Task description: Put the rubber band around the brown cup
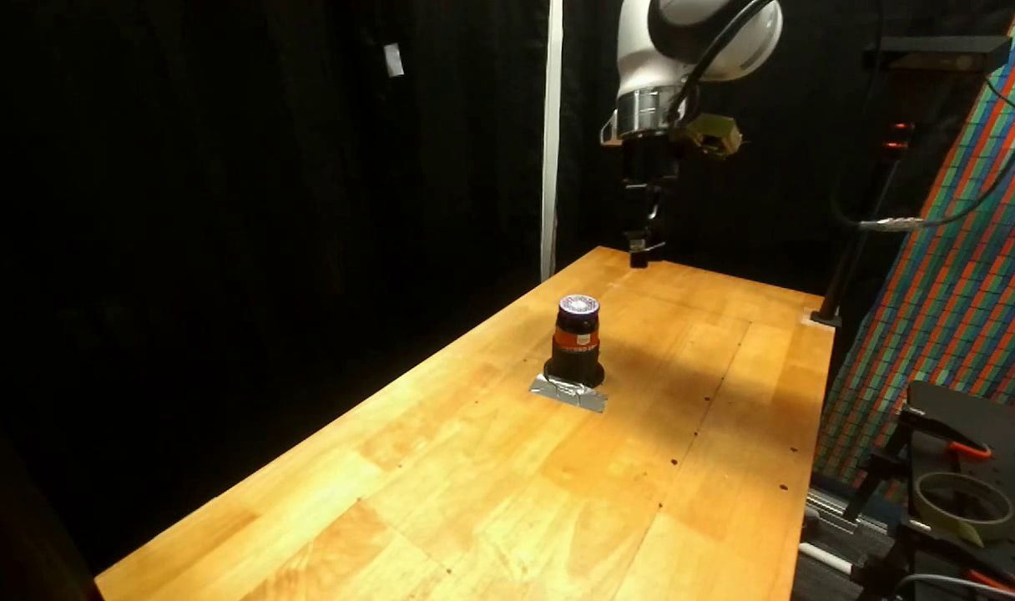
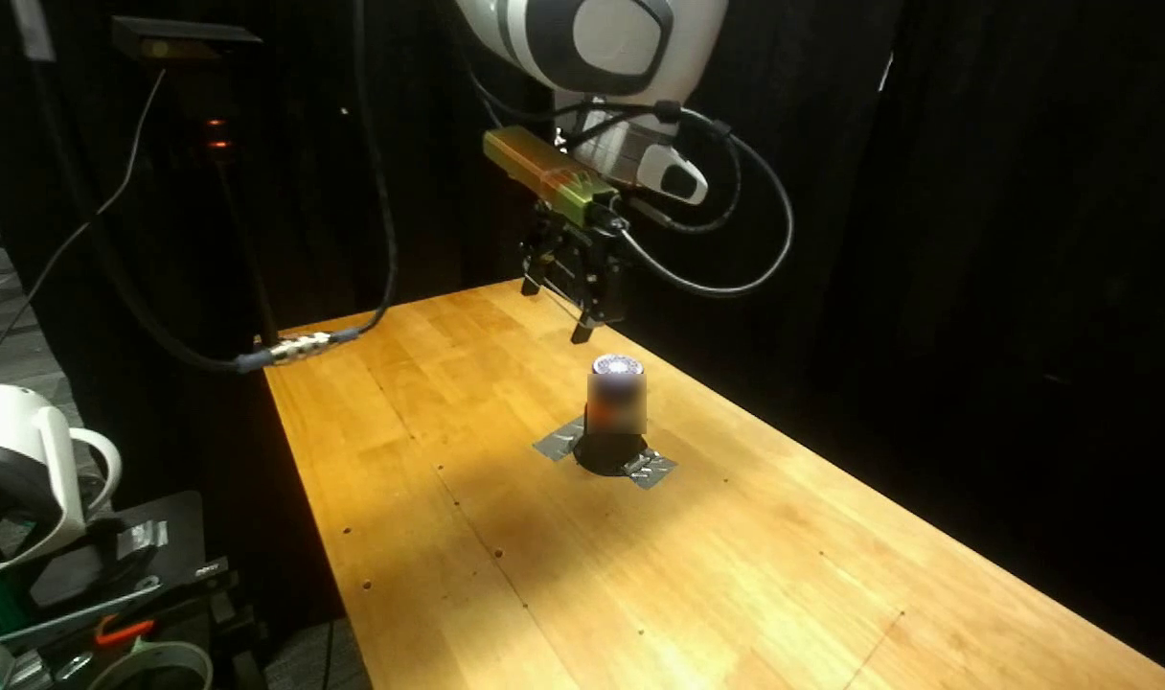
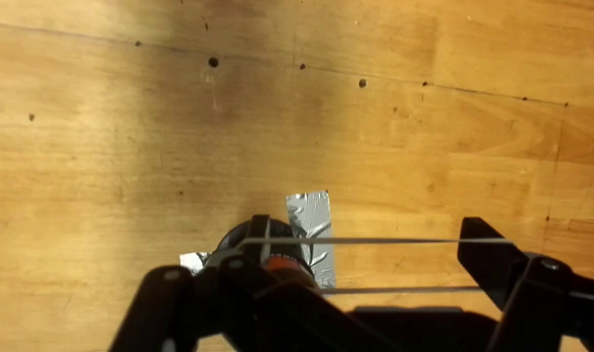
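The brown cup (image 1: pixel 576 340) stands upright on the wooden table (image 1: pixel 491 509), dark with a reddish-orange band and a patterned light top. It also shows in an exterior view (image 2: pixel 616 453), where its body is blurred. In the wrist view the cup (image 3: pixel 283 264) is partly hidden behind the left finger. My gripper (image 3: pixel 366 237) is open, its fingers spread wide above the table. The rubber band (image 3: pixel 390 240) is stretched around both fingers as two pale strands. My gripper (image 2: pixel 557 312) is higher than the cup and beyond it in an exterior view, apart from it.
Silver tape (image 1: pixel 570 394) fixes the cup's base to the table, and more tape (image 2: pixel 556 441) shows on its far side. A black stand (image 1: pixel 837 284) rises at the table's edge. A side cart (image 1: pixel 967 467) holds a tape roll (image 1: pixel 1004 509). Cables (image 2: pixel 788 220) hang by the arm.
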{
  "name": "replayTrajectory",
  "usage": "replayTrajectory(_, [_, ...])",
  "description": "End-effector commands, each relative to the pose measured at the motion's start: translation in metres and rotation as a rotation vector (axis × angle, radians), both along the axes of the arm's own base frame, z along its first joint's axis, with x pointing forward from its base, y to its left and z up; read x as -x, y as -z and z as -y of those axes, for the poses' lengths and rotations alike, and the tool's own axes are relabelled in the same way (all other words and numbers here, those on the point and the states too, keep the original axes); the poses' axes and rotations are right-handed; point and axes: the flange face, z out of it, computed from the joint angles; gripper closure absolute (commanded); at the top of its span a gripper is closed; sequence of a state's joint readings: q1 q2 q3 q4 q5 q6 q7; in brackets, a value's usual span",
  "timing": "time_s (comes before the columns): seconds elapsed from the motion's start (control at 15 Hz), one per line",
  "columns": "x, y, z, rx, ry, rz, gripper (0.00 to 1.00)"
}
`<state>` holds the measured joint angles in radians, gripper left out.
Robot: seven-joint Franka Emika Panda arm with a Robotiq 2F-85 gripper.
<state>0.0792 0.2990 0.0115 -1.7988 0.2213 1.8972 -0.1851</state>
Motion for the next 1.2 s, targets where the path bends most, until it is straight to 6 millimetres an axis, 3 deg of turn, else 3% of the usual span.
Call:
replayTrajectory(0.0, [-0.06, 0.022, -0.011, 0.037, 0.0, 0.023, 0.0])
replayTrajectory(0.33, [-0.113, 0.054, -0.015, 0.127, -0.024, 0.062, 0.0])
replayTrajectory(0.53, [-0.135, 0.07, -0.014, 0.128, -0.031, 0.061, 0.0])
replayTrajectory(0.87, [-0.152, 0.097, -0.01, 0.096, -0.04, -0.005, 0.0])
replayTrajectory(1.13, [-0.151, 0.115, -0.012, 0.083, -0.048, -0.094, 0.0])
